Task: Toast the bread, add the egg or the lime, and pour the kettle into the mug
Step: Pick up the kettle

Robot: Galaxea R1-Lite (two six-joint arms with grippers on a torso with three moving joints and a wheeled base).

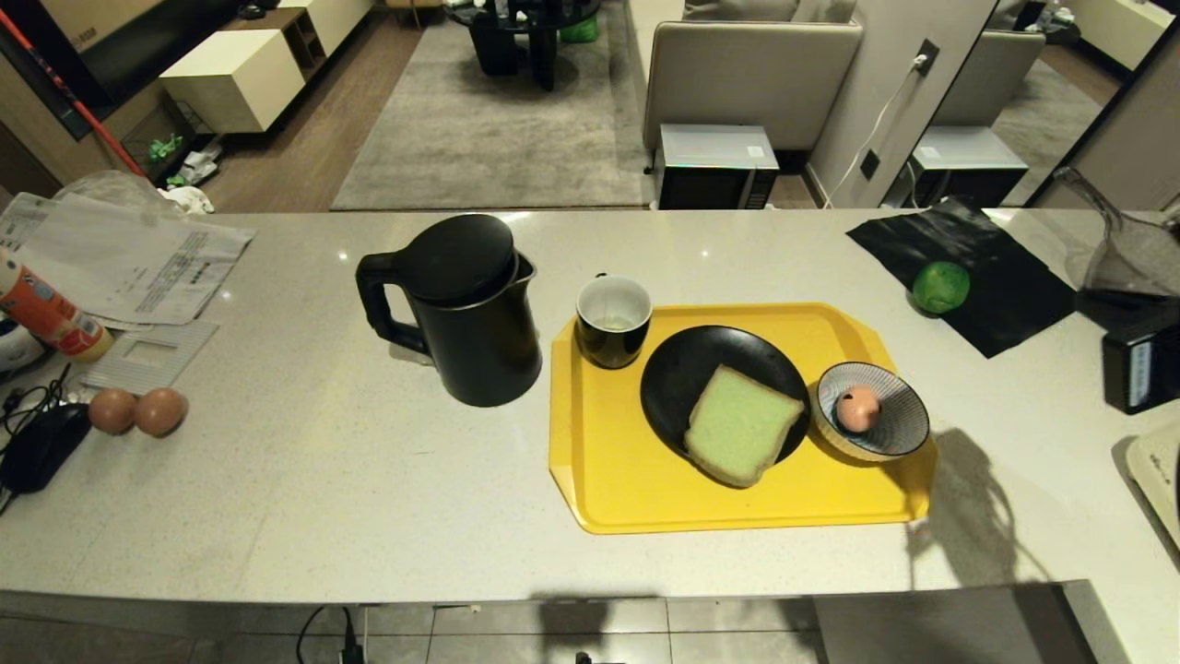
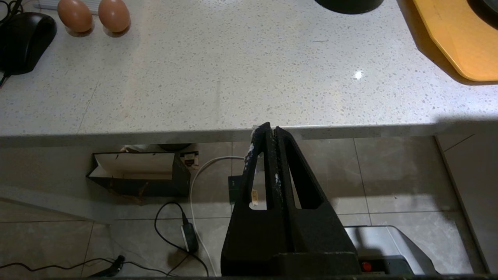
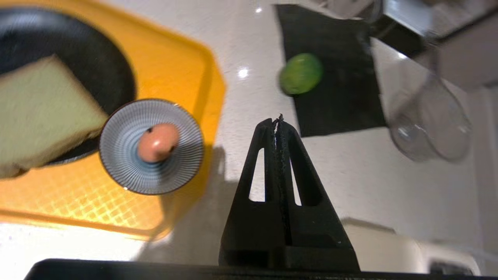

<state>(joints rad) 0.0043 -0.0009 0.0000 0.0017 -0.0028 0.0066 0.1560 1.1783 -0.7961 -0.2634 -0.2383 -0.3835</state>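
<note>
Jaws of both grippers are pressed together, empty: right gripper [image 3: 278, 118] over bare tabletop [image 1: 304, 480] right of the tray [image 1: 608, 480], left gripper [image 2: 270, 127] at the near edge. Bread [image 1: 742, 424] sits plated, egg [image 1: 857, 409] bowled, mug [image 1: 613, 321] beside kettle [image 1: 461, 309]; lime [image 1: 940, 287] remains far right. Nothing blocks it.

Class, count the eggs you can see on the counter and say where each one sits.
3. One pinkish egg lies in the striped bowl on the yellow tray. Two brown eggs sit touching on the counter's left, beside a black mouse. None appears hidden.
</note>
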